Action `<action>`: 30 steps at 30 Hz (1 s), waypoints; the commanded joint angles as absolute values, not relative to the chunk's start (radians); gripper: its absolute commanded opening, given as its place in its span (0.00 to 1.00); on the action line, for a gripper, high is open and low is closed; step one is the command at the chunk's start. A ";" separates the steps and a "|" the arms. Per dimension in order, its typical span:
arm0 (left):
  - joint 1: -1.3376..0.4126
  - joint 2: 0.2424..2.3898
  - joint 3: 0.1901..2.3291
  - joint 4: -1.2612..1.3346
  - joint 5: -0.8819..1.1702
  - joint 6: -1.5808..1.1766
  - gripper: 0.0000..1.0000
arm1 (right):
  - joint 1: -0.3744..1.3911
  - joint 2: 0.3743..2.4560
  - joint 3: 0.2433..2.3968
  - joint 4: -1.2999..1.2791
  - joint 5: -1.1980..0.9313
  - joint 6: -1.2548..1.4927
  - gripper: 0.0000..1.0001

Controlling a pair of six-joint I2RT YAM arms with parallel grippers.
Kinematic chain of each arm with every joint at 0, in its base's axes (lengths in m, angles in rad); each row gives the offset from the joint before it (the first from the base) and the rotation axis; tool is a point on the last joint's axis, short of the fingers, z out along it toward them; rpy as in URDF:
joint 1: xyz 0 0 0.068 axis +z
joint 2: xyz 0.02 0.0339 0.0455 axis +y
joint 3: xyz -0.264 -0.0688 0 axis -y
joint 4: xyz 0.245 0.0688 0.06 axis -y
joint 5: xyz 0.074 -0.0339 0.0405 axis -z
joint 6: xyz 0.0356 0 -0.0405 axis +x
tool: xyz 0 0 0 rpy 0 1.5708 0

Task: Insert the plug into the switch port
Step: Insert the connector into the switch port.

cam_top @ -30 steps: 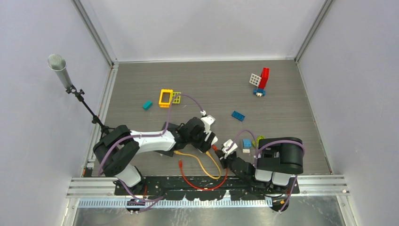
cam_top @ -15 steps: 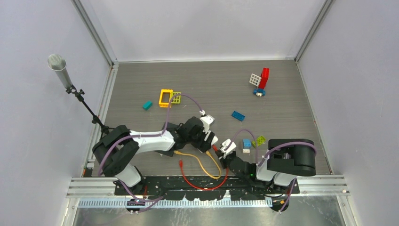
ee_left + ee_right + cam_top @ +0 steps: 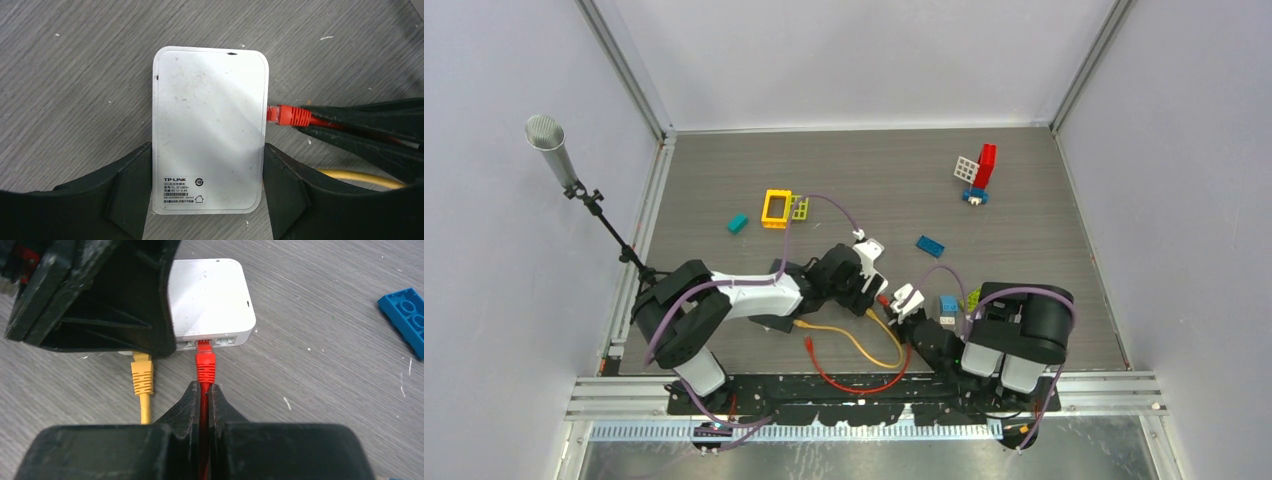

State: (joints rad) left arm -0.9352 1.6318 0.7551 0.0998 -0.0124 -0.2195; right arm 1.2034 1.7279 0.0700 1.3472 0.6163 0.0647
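**Right pincer** (image 3: 204,388): clenched on the red plug (image 3: 205,365) at the tail of its boot, the cord running back between the fingers. This hold kept the plug pointed square at the port row. The plug tip lay at a port mouth on the near face of the switch (image 3: 207,295). Whether it was fully seated could not be told.

**Left pincer** (image 3: 207,167): grasping the switch across its port side and the opposite side, flat on the bench (image 3: 75,75). Judged a brace against the push of insertion.

**Yellow plug** (image 3: 142,371): just beside the red one at the same face, partly under the left pincer's finger. Whether it was inserted was unclear.

**Edges and room:** bare bench lay on the plug's open side, with a blue brick (image 3: 405,320) well apart. The other side was crowded by the finger and the yellow plug, so little sideways allowance was judged there.
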 commanded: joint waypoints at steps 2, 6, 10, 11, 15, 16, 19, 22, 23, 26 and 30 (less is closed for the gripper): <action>-1.027 1.704 0.712 -0.005 0.260 -0.246 0.41 | 1.111 1.688 0.142 1.305 0.443 0.019 0.00; -1.013 1.695 0.730 -0.008 0.176 -0.252 0.55 | 1.111 1.618 0.136 1.196 0.424 0.040 0.00; -0.935 1.692 0.776 -0.005 0.149 -0.264 0.71 | 1.111 1.575 0.112 1.138 0.465 0.047 0.00; -0.918 1.681 0.787 -0.006 0.149 -0.261 0.74 | 1.111 1.569 0.115 1.116 0.472 0.045 0.01; -0.853 1.614 0.843 0.013 0.147 -0.247 0.79 | 1.111 1.567 0.127 1.098 0.502 0.022 0.00; -0.838 1.596 0.861 0.005 0.155 -0.239 0.82 | 1.110 1.563 0.128 1.095 0.514 0.014 0.01; -0.815 1.546 0.916 -0.076 0.140 -0.202 0.95 | 1.109 1.551 0.160 1.036 0.562 -0.019 0.03; -0.797 1.481 0.946 -0.145 0.116 -0.185 1.00 | 1.098 1.540 0.185 0.991 0.591 -0.047 0.10; -0.793 1.451 0.941 -0.158 0.102 -0.185 1.00 | 1.092 1.533 0.188 0.992 0.596 -0.053 0.12; -0.784 1.348 0.902 -0.186 0.058 -0.207 1.00 | 1.065 1.479 0.198 0.957 0.583 -0.060 0.24; -0.777 1.186 0.812 -0.233 -0.038 -0.250 1.00 | 1.043 1.358 0.255 0.771 0.544 -0.042 0.46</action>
State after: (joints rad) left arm -0.7849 1.3148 0.8787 -0.1509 0.0601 -0.2138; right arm 1.0592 1.4780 0.1818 0.9092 0.5484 -0.0387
